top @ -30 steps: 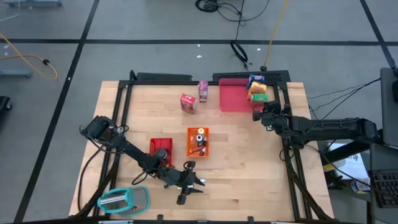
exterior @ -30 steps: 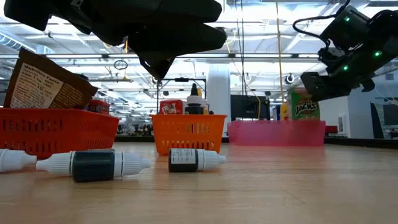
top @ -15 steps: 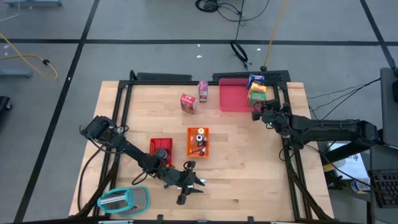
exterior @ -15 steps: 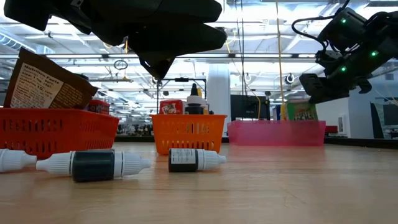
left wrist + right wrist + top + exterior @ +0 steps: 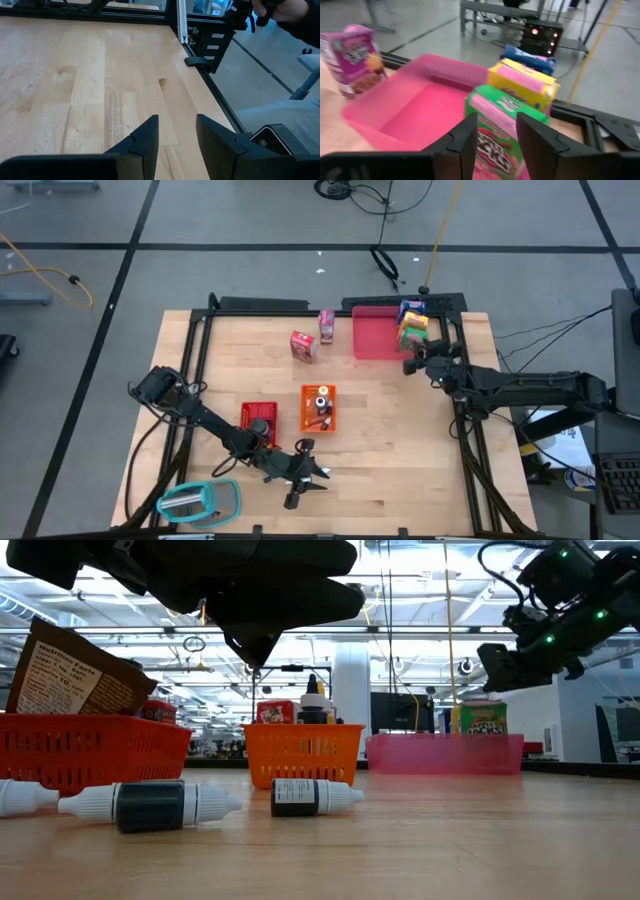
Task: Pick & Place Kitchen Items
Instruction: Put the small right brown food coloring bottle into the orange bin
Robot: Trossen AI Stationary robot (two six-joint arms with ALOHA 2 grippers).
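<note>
Left end effector (image 5: 300, 470) at table's 6 o'clock, fingers spread, empty, hovering above loose dropper bottles (image 5: 160, 805); probably idle. Red bin (image 5: 258, 420) and orange bin (image 5: 319, 408) mid-table hold sorted items. Right end effector (image 5: 413, 362) at 2 o'clock, fingers apart, empty, just over the green carton (image 5: 497, 135) standing in the pink tray (image 5: 372, 340): looks just placed.

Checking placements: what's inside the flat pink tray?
Along the flat pink tray's right side stand a green carton, a yellow carton and a blue carton; their bases are hidden.
</note>
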